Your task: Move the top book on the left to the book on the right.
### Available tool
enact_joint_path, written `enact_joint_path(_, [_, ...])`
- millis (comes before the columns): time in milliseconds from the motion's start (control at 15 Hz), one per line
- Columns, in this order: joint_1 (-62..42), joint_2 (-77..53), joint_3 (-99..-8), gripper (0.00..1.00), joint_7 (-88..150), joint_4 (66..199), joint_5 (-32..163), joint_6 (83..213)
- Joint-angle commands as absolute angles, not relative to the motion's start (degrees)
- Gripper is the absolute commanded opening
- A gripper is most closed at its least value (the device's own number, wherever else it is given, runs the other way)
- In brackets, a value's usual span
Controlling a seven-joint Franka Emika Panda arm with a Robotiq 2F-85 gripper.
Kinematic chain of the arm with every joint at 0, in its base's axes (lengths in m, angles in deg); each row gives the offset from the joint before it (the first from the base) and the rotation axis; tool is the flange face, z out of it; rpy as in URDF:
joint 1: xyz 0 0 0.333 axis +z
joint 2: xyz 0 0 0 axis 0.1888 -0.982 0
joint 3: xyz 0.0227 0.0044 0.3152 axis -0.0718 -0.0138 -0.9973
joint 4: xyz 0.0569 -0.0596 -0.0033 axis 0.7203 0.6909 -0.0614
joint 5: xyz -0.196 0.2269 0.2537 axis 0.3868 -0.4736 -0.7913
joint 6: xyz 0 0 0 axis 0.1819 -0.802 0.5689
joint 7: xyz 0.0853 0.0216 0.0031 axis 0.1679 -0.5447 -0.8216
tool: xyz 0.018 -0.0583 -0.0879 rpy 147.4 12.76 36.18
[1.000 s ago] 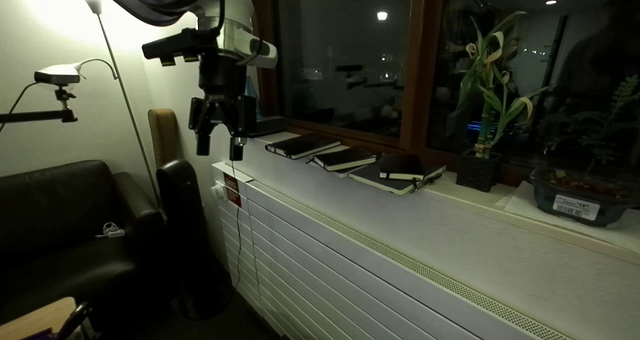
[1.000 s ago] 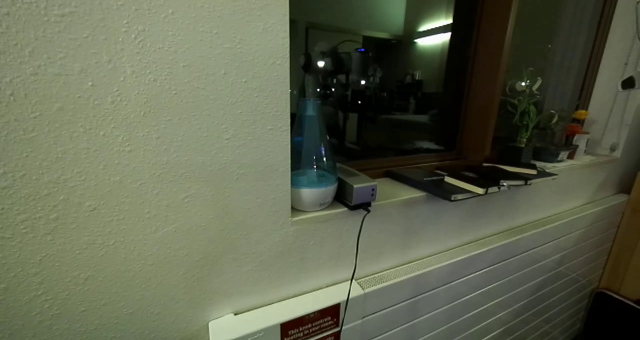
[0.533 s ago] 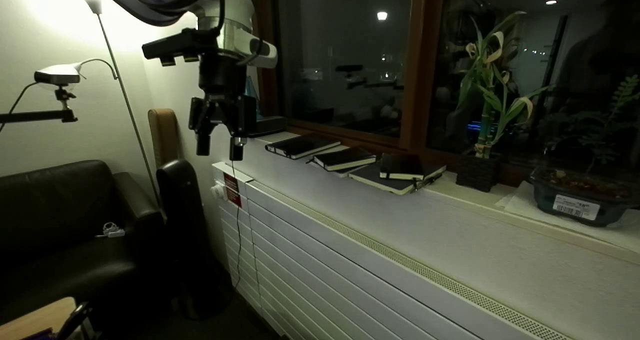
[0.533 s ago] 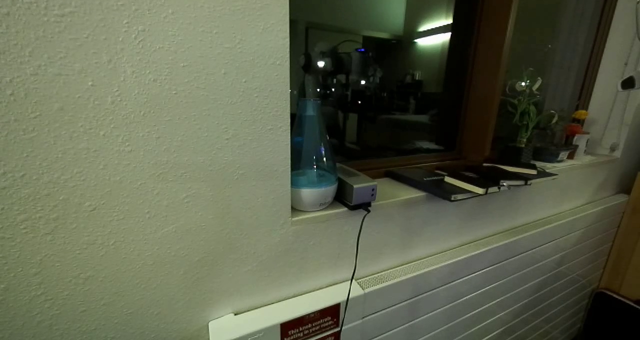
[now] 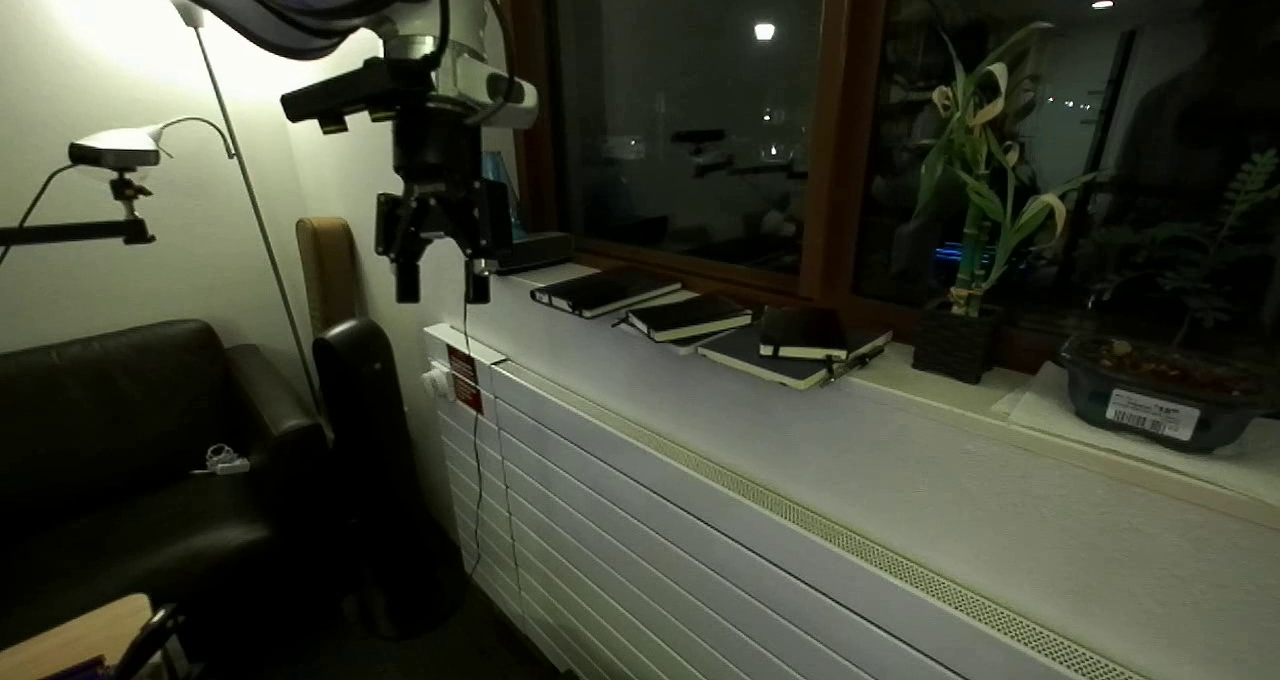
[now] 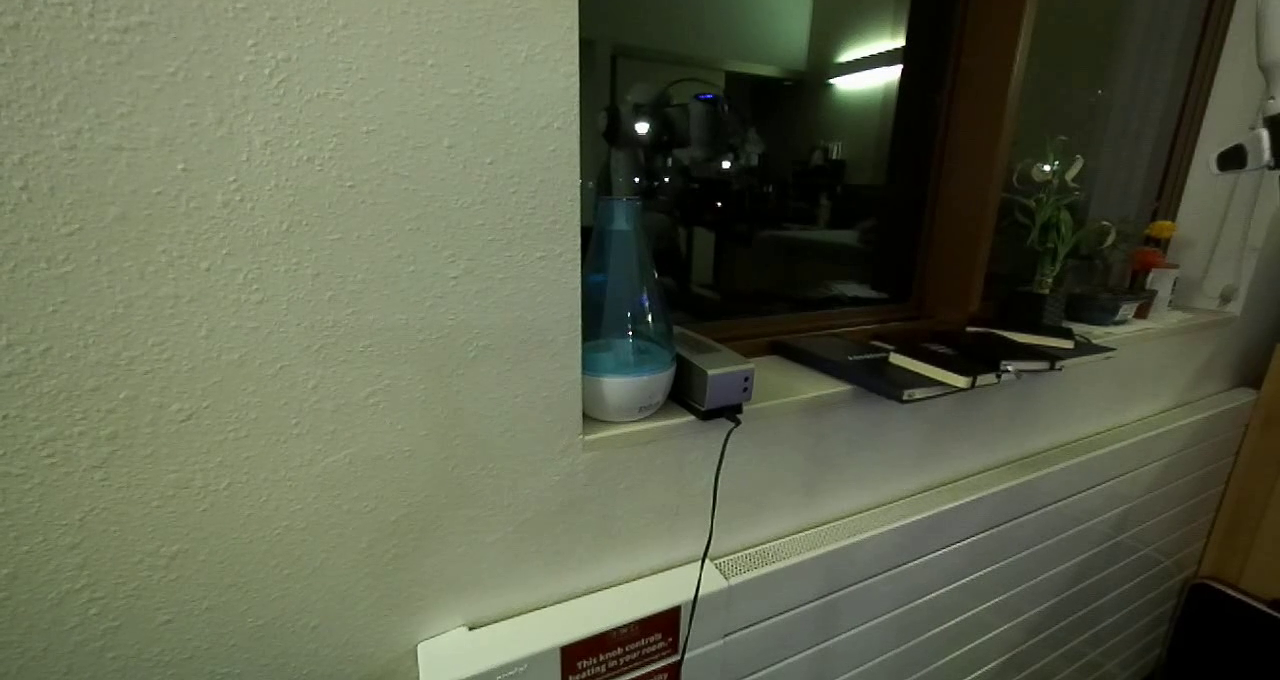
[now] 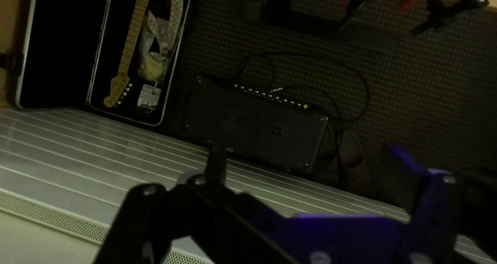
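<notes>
Several dark books lie flat on the windowsill. In an exterior view, a black book (image 5: 605,292) lies at the left. A black book (image 5: 690,314) in the middle rests on a thin one below it. At the right, a small black book (image 5: 802,332) lies on a larger dark book (image 5: 765,360). Books (image 6: 860,362) also show in an exterior view, overlapping one another. My gripper (image 5: 443,286) points down, open and empty, left of the books and in front of the sill. In the wrist view, the open fingers (image 7: 308,163) have nothing between them; no book shows there.
A potted bamboo (image 5: 955,340) and a planter (image 5: 1150,390) stand right of the books. A humidifier (image 6: 628,380) and a small grey box (image 6: 715,375) stand at the sill's left end. A slatted white radiator (image 5: 640,520) runs below. An amplifier (image 7: 256,124) is on the floor.
My arm and gripper have shifted slightly left and up in an exterior view. More of the arm shows at the right edge of an exterior view. The books have not moved.
</notes>
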State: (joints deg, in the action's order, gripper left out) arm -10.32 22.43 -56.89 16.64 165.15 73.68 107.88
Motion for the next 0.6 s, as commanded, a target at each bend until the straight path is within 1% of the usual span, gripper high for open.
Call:
enact_joint_path(0, [-8.30,23.17,-59.49,1.00,16.48,166.53,77.93,111.26])
enact_joint_path(267, [-5.71,23.37,-63.05,1.00,16.70,169.17,85.06,115.88])
enact_joint_path(533, [-4.04,23.55,-66.53,1.00,20.32,173.72,94.71,123.37])
